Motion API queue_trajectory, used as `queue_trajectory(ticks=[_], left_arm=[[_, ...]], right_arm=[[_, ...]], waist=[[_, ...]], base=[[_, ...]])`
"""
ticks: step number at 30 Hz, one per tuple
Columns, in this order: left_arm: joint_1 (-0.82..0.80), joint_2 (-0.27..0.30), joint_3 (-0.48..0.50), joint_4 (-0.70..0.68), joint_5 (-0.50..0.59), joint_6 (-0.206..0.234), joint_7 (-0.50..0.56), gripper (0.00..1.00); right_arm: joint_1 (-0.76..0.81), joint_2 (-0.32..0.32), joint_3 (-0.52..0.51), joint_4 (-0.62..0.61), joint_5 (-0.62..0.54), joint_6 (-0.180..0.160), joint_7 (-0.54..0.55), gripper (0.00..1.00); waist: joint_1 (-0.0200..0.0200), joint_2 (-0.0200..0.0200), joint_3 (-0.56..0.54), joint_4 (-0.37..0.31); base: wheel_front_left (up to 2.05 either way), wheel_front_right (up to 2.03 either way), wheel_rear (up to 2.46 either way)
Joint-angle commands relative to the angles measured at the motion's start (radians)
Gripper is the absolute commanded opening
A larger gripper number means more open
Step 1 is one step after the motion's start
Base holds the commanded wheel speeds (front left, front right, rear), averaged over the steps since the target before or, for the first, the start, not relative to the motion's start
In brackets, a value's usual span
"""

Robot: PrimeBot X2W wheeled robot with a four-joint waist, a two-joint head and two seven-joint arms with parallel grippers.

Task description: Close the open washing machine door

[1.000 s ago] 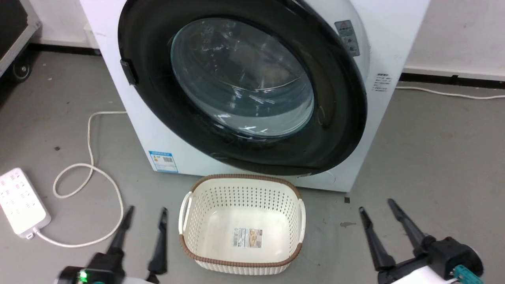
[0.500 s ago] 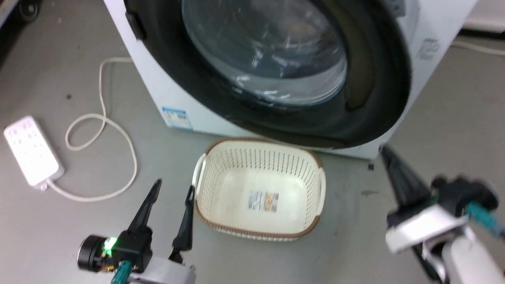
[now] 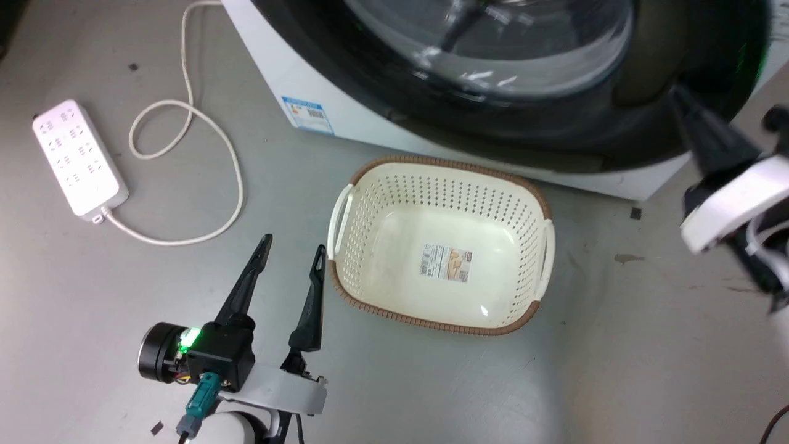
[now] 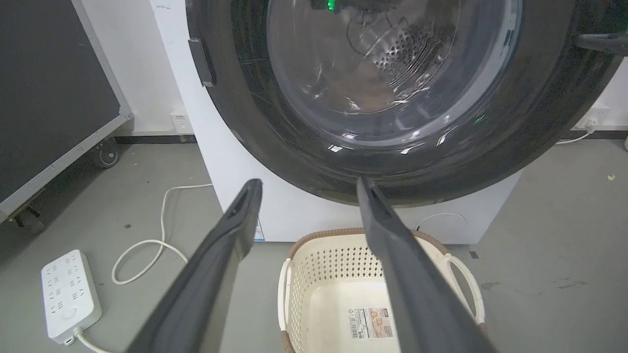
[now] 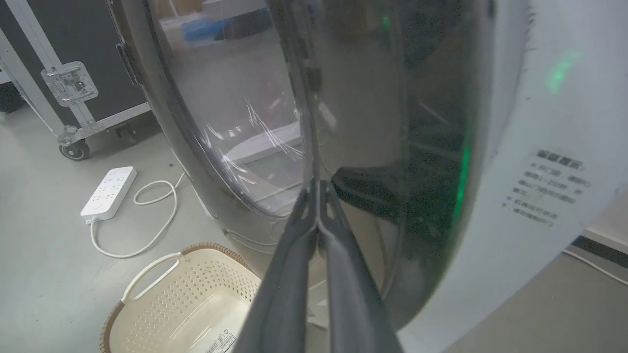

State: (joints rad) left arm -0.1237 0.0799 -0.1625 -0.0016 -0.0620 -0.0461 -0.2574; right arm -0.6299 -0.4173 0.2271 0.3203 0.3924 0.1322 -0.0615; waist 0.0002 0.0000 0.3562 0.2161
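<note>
Looking down from my head, I find my left claw [image 3: 293,243] near and low, its two dark fingers spread over bare floor just left of one cream perforated plastic basket with a brown woven rim [image 3: 394,191]. One printed label lies on the basket's bottom. The large round glossy black washing machine door with its bulging glass window [image 3: 505,129] hangs far beyond this claw, over the basket's far rim, on one boxy white washing machine [image 3: 280,71]. My right claw [image 3: 681,95], fingers pressed together and holding nothing, points at the door's lower right edge; I cannot tell whether it touches. One white power strip [image 3: 77,157] and one looped white cable [image 3: 237,185] lie far left.

From my left wrist, the spread fingertips [image 4: 255,182] frame the door's lower rim, with the basket below.

From my right wrist, the shut tips sit right before the door's glass, the machine's white front to the right. One black metal-edged wheeled case [image 5: 68,83] stands far left.
</note>
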Motion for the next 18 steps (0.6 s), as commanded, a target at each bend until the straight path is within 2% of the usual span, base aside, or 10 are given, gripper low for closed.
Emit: queue_trajectory(ticks=[1,8,11,14,18], left_arm=[[-0.02,-0.004,0.001,0.001,0.0,-0.002,-0.004,1.0],[-0.042,-0.012,0.0,0.0,0.006,-0.005,-0.004,1.0],[-0.045,-0.014,0.002,0.0,0.006,-0.004,-0.004,1.0],[-0.046,-0.016,0.002,0.005,0.011,-0.006,-0.004,1.0],[-0.049,-0.017,0.006,0.008,0.01,-0.008,-0.004,1.0]], right_arm=[[-0.063,-0.03,0.007,0.04,0.02,-0.002,0.006,0.0],[-0.227,-0.056,0.007,0.191,0.051,-0.002,0.009,0.0],[-0.261,-0.052,0.002,0.232,0.053,-0.002,0.003,0.0],[-0.313,-0.017,-0.025,0.318,0.101,-0.002,0.0,0.0],[-0.335,-0.018,0.004,0.356,0.096,-0.002,-0.019,0.0]], waist=[[-0.0002,0.0,0.023,0.012],[-0.0002,0.0,0.051,0.024],[-0.0002,0.0,0.053,0.024],[-0.0002,0.0,0.054,0.019],[-0.0002,0.0,0.05,0.015]], base=[[0.0,0.0,0.0],[0.0,0.0,0.0],[0.0,0.0,0.0],[0.0,0.0,0.0],[0.0,0.0,0.0]])
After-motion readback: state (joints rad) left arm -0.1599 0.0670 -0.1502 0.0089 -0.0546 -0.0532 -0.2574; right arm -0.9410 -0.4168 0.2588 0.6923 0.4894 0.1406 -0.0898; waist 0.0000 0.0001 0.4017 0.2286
